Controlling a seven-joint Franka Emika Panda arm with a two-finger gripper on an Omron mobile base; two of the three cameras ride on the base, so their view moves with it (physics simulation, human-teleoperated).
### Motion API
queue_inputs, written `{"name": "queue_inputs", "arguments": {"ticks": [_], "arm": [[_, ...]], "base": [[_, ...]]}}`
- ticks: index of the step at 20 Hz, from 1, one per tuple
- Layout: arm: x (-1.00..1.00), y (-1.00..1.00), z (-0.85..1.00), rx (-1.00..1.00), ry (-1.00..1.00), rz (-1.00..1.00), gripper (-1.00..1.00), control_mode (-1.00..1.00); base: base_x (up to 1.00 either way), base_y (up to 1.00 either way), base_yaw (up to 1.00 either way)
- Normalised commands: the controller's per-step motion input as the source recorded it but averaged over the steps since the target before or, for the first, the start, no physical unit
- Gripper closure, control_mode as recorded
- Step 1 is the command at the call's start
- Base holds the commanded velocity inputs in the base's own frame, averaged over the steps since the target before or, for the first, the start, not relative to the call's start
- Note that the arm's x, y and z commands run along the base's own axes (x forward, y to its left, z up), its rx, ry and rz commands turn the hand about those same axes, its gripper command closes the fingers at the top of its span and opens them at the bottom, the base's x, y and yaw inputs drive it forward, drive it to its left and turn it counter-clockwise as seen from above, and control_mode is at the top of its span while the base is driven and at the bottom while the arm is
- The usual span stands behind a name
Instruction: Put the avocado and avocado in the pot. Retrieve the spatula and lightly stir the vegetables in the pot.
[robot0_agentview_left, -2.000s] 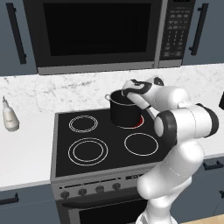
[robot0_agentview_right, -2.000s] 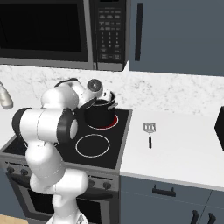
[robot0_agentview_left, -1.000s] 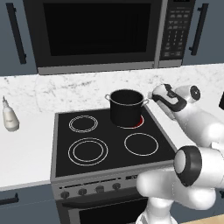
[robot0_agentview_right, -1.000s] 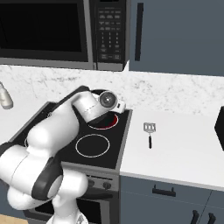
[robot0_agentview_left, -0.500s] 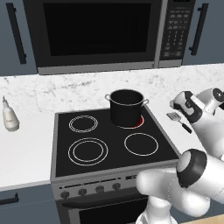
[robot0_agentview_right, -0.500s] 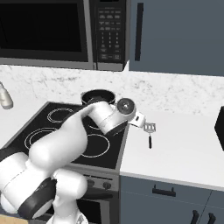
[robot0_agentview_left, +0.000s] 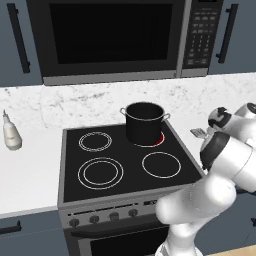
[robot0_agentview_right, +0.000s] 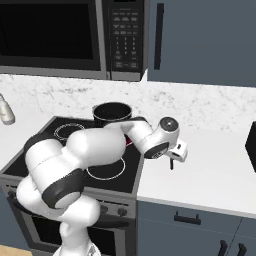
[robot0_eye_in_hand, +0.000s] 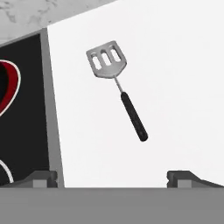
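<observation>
I count one pot (robot0_agentview_left: 144, 122), one slotted spatula (robot0_eye_in_hand: 115, 85), one bottle (robot0_agentview_left: 11, 132), one microwave (robot0_agentview_left: 120, 37), and four burner rings on one stovetop (robot0_agentview_left: 125, 162).

the arm (robot0_agentview_right: 85, 150) is glossy white, made of thick rounded segments. dark grey bands sit at the joints. the wrist ends in a round cap with a grey disc, then a small white boxy hand (robot0_agentview_right: 178, 150).

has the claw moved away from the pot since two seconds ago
Yes. The claw has swung right, off the pot and the stove, and is now over the white counter above the spatula, jaws open.
</observation>
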Motion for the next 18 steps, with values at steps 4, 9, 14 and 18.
{"name": "queue_inputs", "arguments": {"ticks": [4,9,14,18], "arm": [[0.12,-0.33,-0.8,0.0,0.07,0.04,-1.0,-1.0],[0.26,-0.18,-0.47,0.0,0.0,0.05,-1.0,-1.0],[0.32,-0.03,-0.46,-0.04,0.0,0.09,-1.0,-1.0],[0.21,-0.23,-0.23,0.0,0.01,0.1,-1.0,-1.0]], "base": [[0.0,0.0,0.0],[0.0,0.0,0.0],[0.0,0.0,0.0],[0.0,0.0,0.0]]}}
